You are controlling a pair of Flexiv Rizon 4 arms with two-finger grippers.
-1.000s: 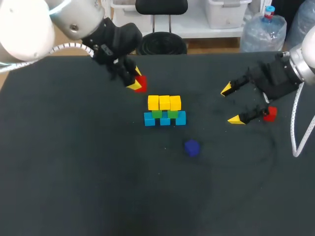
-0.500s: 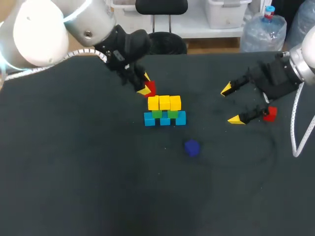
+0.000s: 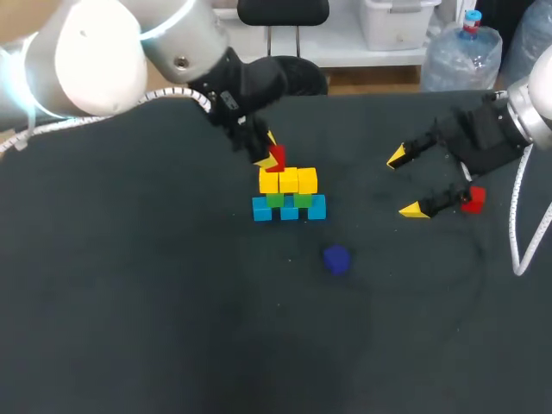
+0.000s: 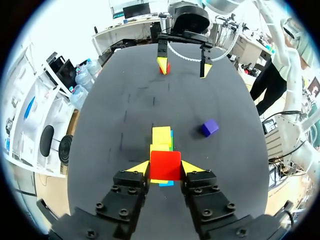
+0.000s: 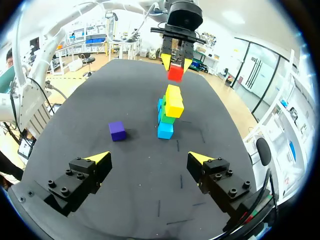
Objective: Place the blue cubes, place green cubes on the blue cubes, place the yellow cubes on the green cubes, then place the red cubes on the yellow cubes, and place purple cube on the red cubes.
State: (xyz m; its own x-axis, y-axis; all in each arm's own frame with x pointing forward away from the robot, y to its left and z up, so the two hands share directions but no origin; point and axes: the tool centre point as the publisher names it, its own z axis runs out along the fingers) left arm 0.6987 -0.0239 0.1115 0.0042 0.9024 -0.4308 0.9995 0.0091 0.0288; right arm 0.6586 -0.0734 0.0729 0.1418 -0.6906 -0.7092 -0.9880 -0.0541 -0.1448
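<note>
1. Purple cube (image 3: 336, 259) sits alone, nearest. It's the capstone, so likely last.
2. Blue cubes (image 3: 289, 210), green cubes (image 3: 289, 200) and yellow cubes (image 3: 288, 180) are stacked, ready for reds.
3. Right gripper (image 3: 405, 183) hangs spread wide and empty, second red cube (image 3: 473, 199) just beside it.
4. Left gripper (image 3: 269, 157) clamps a red cube (image 3: 276, 159) just over the yellow row's left end, looking lined up to set down.

Three cameras on one black table (image 3: 129, 302)
The head view looks down from above and behind, taking in the whole tabletop. The left wrist view looks along its own fingers, so near that the red cube (image 4: 165, 165) held there hides part of the cube stack (image 4: 161, 135); it faces across to the right gripper (image 4: 183, 66) far ahead. The right wrist view faces back the opposite way from farther off, the left gripper (image 5: 175, 64) beyond the stack. All three share the stack and the purple cube (image 3: 336, 259)
</note>
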